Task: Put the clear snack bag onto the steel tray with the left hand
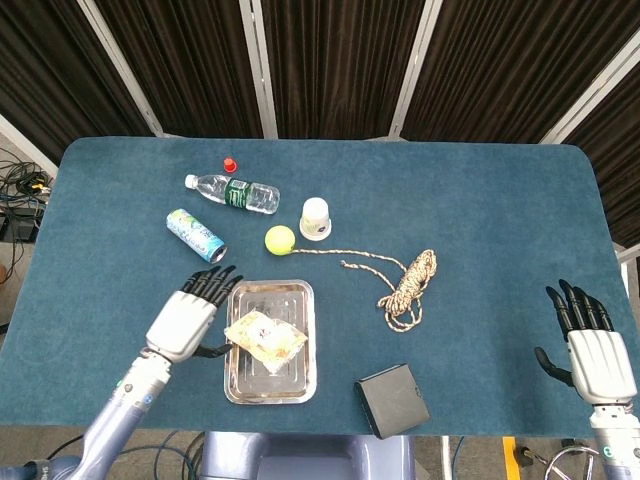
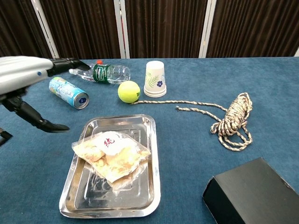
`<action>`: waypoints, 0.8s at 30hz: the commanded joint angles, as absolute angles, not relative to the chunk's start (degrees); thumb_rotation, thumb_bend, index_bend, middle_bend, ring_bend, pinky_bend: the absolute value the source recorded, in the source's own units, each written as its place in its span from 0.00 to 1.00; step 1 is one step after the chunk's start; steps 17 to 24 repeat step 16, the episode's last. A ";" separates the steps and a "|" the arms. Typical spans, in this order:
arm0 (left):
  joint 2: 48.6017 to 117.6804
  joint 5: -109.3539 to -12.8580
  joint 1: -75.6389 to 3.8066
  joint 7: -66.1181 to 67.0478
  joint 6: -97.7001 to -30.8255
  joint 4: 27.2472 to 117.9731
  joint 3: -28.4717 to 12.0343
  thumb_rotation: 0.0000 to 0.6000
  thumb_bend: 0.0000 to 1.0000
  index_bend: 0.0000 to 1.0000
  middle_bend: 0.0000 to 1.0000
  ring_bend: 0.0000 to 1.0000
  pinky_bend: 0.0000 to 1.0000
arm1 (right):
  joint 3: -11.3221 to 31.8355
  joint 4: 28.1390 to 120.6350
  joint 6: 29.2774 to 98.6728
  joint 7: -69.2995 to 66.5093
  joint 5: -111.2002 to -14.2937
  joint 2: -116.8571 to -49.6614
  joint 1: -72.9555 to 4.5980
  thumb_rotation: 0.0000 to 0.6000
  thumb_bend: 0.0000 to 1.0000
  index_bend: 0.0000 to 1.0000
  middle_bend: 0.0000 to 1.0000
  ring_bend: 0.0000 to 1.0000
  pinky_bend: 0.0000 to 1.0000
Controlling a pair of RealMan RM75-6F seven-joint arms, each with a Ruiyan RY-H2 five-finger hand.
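The clear snack bag (image 1: 265, 339) (image 2: 112, 154) lies flat on the steel tray (image 1: 296, 380) (image 2: 149, 186), toward its left half. My left hand (image 1: 187, 320) (image 2: 25, 79) hovers just left of the tray with its fingers spread and nothing in it, apart from the bag. At the table's right front corner my right hand (image 1: 594, 352) stays with its fingers spread and holds nothing; the chest view does not show it.
Behind the tray lie a light-blue can (image 1: 196, 235) (image 2: 68, 92), a water bottle (image 1: 233, 193) (image 2: 100, 73), a yellow ball (image 1: 280, 239) (image 2: 129, 91) and a paper cup (image 1: 315, 218) (image 2: 155, 78). A coiled rope (image 1: 408, 286) (image 2: 233, 121) lies right of the tray, a black box (image 1: 392, 400) (image 2: 252, 196) at the front.
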State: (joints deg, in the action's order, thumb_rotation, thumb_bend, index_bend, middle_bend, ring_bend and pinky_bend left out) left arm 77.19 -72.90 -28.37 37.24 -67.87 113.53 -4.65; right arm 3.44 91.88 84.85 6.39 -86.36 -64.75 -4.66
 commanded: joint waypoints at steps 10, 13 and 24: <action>64.67 -86.24 -14.74 20.22 -84.82 105.32 3.25 1.00 0.04 0.00 0.00 0.00 0.00 | 3.27 92.13 84.37 7.60 -86.32 -65.03 -4.84 1.00 0.30 0.00 0.00 0.00 0.11; 63.27 -87.52 -11.22 13.47 -88.40 100.31 4.84 1.00 0.03 0.00 0.00 0.00 0.00 | 3.07 92.16 84.04 8.29 -86.34 -65.31 -4.92 1.00 0.30 0.00 0.00 0.00 0.11; 62.40 -86.63 -9.19 9.29 -88.70 97.36 5.79 1.00 0.02 0.00 0.00 0.00 0.00 | 3.02 92.18 83.92 8.90 -86.31 -65.48 -4.97 1.00 0.30 0.00 0.00 0.00 0.11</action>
